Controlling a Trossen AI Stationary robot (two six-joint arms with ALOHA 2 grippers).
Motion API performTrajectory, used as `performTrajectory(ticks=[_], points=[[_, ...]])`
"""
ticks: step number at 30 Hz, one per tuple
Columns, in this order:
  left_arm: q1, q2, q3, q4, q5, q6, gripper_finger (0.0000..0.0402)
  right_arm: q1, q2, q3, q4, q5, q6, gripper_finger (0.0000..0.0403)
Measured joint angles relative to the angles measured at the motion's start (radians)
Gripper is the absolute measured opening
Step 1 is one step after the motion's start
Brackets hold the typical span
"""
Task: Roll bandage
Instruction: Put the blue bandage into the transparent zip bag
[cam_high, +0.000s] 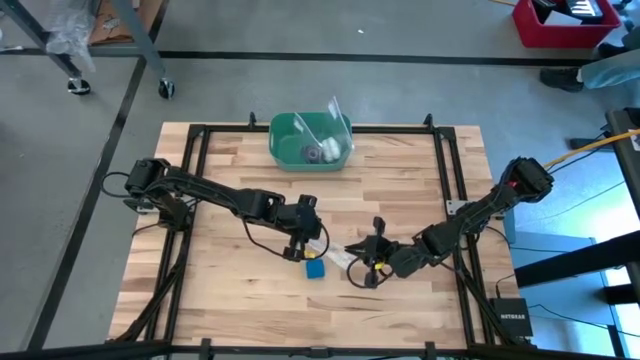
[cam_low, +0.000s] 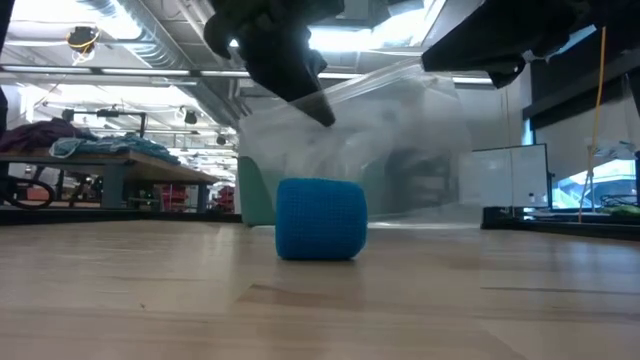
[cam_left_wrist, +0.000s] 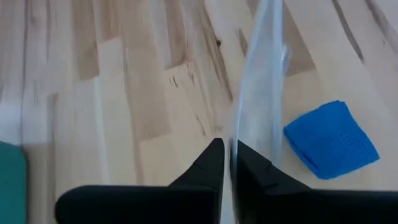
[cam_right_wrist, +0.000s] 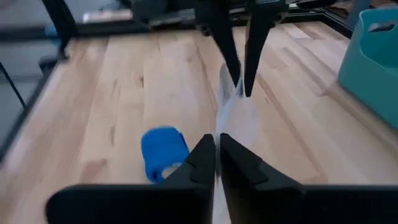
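Note:
The bandage is a compact bright blue roll resting on the wooden table, touched by neither gripper. It also shows in the low view, the left wrist view and the right wrist view. Just beyond it, a clear plastic bag is held between my two grippers and hangs above the table. My left gripper is shut on one end of it. My right gripper is shut on the other. My left gripper pinches a thin edge of the clear bag between its two fingers, which slant down from above. The film runs on from the fingers, clear of the table. One layer or several, I cannot tell. My right gripper pinches the opposite end of the clear bag between its two fingers, coming from the table's right side. The film stretches from it to the left gripper's fingers and stays off the table.
A green plastic bin stands at the table's far middle, with another clear bag and small rolls inside. A black frame runs around the work area. Bare wood lies to the near left and near right of the roll.

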Motion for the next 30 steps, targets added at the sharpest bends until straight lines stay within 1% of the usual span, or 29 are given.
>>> performTrajectory(ticks=[3, 5, 7, 9, 11, 13, 16, 19, 25, 30], points=[[0.002, -0.005, 0.000, -0.046, -0.006, -0.050, 0.0017, 0.000, -0.046, 0.074, -0.130, 0.000, -0.054, 0.0055], [0.002, -0.013, 0.000, -0.071, -0.033, -0.082, 0.0009, 0.003, -0.085, 0.163, -0.249, 0.016, -0.093, 0.0080], [0.003, -0.017, 0.000, -0.102, -0.060, -0.109, 0.0003, -0.001, -0.091, 0.273, -0.328, 0.018, -0.149, 0.0108], [0.003, -0.017, 0.000, -0.105, -0.086, -0.128, 0.0005, -0.010, -0.067, 0.367, -0.352, 0.014, -0.227, 0.0131], [0.002, -0.020, 0.000, -0.101, -0.102, -0.132, 0.0008, -0.034, -0.006, 0.446, -0.333, -0.025, -0.317, 0.0149], [-0.001, -0.024, 0.000, -0.098, -0.104, -0.129, 0.0009, -0.050, 0.069, 0.491, -0.368, -0.038, -0.380, 0.0159], [-0.005, -0.035, 0.000, -0.109, -0.106, -0.106, 0.0003, -0.067, 0.175, 0.550, -0.441, -0.034, -0.445, 0.0162], [-0.006, -0.046, 0.000, -0.117, -0.106, -0.091, 0.0003, -0.066, 0.239, 0.595, -0.511, 0.003, -0.443, 0.0157], [-0.006, -0.052, 0.000, -0.126, -0.105, -0.075, 0.0001, -0.066, 0.293, 0.603, -0.603, 0.012, -0.373, 0.0148], [-0.006, -0.052, 0.000, -0.098, -0.102, -0.055, 0.0004, -0.098, 0.337, 0.601, -0.621, 0.050, -0.372, 0.0147]])
